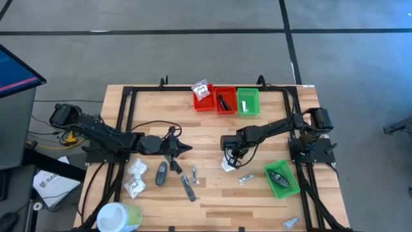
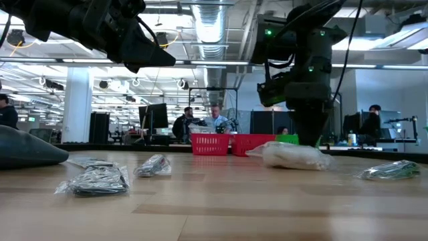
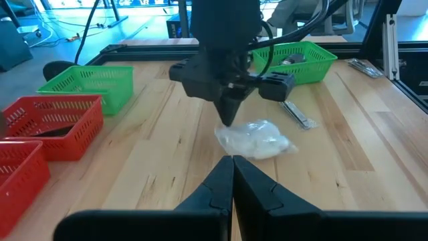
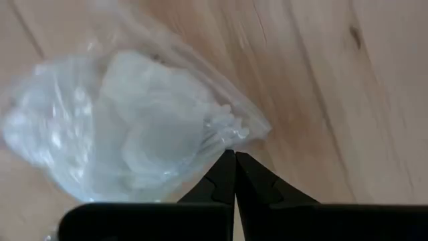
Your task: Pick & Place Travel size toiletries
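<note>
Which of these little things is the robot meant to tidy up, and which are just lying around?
For the job:
- white packet under the right gripper
- two packets on the left side
- dark oval
- silvery sachet

Just lying about:
- big white-and-green tub
- red bins and green bins, holders rather than toiletries
- left gripper, waiting mid-table

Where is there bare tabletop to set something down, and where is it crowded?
Bare wood lies between the back bins and the two arms, and along the front edge between the tub and the front-right packet. It is crowded front-left, around the packets and sticks, and under the right pincer, shut over a white packet. The left pincer is shut.
</note>
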